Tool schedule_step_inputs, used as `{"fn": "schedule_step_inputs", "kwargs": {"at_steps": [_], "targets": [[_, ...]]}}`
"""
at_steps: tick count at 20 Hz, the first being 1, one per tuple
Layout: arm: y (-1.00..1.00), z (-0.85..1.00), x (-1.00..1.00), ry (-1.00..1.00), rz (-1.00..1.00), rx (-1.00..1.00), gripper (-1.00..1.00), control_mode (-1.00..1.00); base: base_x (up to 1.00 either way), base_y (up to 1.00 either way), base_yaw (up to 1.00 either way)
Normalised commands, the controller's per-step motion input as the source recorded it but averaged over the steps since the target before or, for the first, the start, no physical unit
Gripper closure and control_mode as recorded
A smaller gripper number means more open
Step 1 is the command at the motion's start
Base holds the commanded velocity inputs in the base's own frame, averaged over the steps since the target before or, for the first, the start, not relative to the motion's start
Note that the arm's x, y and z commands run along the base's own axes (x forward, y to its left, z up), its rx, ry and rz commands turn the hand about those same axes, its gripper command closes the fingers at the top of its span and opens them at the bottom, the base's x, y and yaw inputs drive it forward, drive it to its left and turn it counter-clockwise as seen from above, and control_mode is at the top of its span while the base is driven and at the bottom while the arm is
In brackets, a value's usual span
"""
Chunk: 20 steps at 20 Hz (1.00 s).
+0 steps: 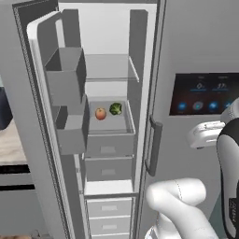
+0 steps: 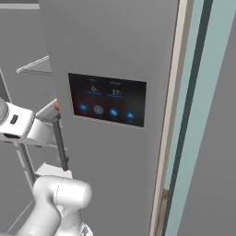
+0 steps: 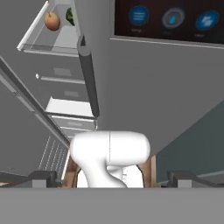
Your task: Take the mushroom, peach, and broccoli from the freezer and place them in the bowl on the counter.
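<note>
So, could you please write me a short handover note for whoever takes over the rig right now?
Gripper: open and holding nothing, drawn back in front of the fridge, well short of the shelves.
Freezer: door swung open. The peach and the broccoli sit side by side on the middle shelf, peach to the left.
Mushroom: I cannot pick it out from these views.
Done: the door is open; no food has been lifted yet.
Left: reach in, take the peach and broccoli, find the mushroom, and carry all three to the bowl.
</note>
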Motion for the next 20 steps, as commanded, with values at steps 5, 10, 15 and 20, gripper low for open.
{"fn": "schedule_step_inputs", "kwargs": {"at_steps": [5, 10, 15, 20], "targets": [[0.0, 0.0, 0.0, 0.0, 0.0, 0.0, -1.0, 1.0, 0.08, 0.33, -0.09], [0.0, 0.0, 0.0, 0.0, 0.0, 0.0, -1.0, 1.0, 0.07, 0.4, -0.08], [0.0, 0.0, 0.0, 0.0, 0.0, 0.0, -1.0, 1.0, 0.11, 0.4, -0.04], [0.0, 0.0, 0.0, 0.0, 0.0, 0.0, -1.0, 1.0, 0.11, 0.4, -0.03]]}}
